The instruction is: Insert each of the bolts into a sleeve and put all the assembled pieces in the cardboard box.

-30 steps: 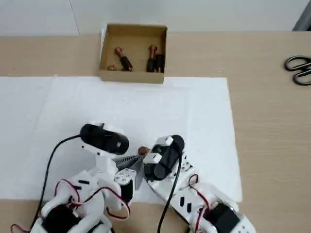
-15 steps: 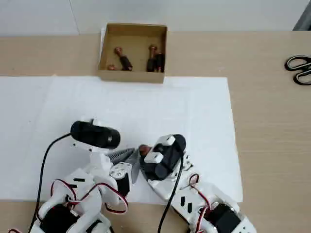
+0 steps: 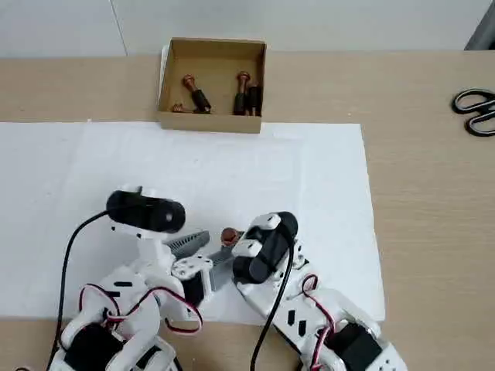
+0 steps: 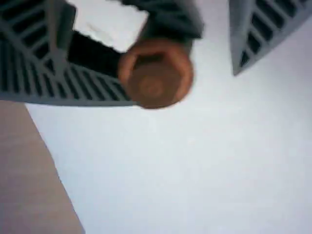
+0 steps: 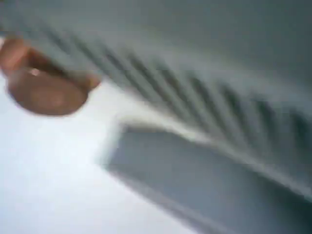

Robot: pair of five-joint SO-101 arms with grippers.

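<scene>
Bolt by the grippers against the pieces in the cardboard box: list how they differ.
Place: the bolt is over the white sheet; the pieces are inside the cardboard box beyond it. Pose: the pieces lie flat with their lengths showing; the bolt shows mainly its head from above. Shared: copper-coloured heads.

Bare white sheet (image 3: 232,178) leads up to the cardboard box (image 3: 210,122)
</scene>
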